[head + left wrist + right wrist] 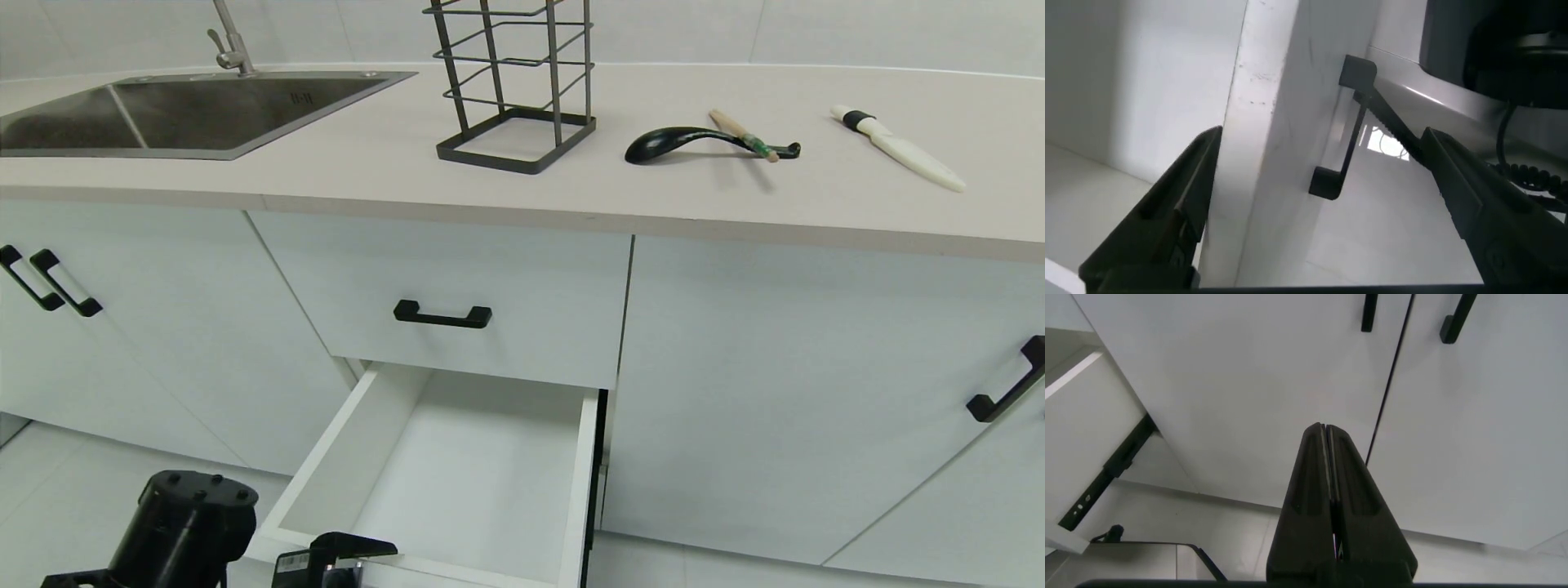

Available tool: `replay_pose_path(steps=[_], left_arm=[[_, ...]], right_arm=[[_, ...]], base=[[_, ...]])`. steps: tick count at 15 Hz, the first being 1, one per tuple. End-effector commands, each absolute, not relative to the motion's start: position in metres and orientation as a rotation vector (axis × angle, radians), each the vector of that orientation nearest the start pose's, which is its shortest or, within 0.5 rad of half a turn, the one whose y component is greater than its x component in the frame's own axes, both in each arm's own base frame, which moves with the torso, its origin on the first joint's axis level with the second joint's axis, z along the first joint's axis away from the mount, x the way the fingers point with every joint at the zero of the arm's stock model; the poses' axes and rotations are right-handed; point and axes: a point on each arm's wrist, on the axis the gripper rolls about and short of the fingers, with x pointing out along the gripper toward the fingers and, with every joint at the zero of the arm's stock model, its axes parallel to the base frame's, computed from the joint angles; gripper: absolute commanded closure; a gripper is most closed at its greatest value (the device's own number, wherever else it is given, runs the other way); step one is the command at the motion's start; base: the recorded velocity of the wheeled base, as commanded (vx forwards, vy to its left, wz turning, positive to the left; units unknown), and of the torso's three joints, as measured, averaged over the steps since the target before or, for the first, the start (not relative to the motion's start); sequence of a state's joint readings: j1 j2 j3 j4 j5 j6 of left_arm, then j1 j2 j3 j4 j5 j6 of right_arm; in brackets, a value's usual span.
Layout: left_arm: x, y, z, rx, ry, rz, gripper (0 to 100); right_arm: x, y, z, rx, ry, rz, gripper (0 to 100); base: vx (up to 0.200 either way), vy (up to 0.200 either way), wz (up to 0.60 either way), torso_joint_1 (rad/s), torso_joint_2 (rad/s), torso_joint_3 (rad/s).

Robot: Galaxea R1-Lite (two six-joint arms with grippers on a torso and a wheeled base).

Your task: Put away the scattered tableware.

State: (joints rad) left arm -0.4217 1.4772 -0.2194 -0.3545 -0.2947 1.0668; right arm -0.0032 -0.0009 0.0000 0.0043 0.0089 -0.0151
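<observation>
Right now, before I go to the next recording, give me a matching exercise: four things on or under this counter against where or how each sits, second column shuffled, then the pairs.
Things:
1. black spoon
2. white knife
3. wire rack
4. lower drawer

Places:
A. pulled open under the counter
B. upright on the counter, nearest the sink
C. crossing a wooden stick
D. farthest to the robot's right on the counter

Pairs: 1-C, 2-D, 3-B, 4-A.

no legible txt; sink stamp (302, 98) too small to read
</observation>
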Motion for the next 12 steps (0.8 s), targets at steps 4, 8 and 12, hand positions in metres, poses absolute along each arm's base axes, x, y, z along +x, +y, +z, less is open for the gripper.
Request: replay_pose_path(steps=[4, 8, 12], left_arm=[[0.143, -0.076, 0.093, 0.995, 0.358, -1.092, 0], [0.148, -0.105, 0.147, 0.742, 0.114, -1.223, 0], [0.149, -0.098, 0.230, 0.280, 0.000, -1.114, 0]], right_arm=[[-0.023, 0.000, 0.075, -0.015, 0.005, 0.006, 100], [-0.023, 0.000, 0.075, -0.015, 0.005, 0.006, 100], [-0.023, 0.000, 0.075, -0.015, 0.005, 0.006, 100]], base=[[0.000, 0.000, 0.00, 0.000, 0.00, 0.000], [0.000, 0.000, 0.00, 0.000, 0.00, 0.000], [0.000, 0.000, 0.00, 0.000, 0.00, 0.000]])
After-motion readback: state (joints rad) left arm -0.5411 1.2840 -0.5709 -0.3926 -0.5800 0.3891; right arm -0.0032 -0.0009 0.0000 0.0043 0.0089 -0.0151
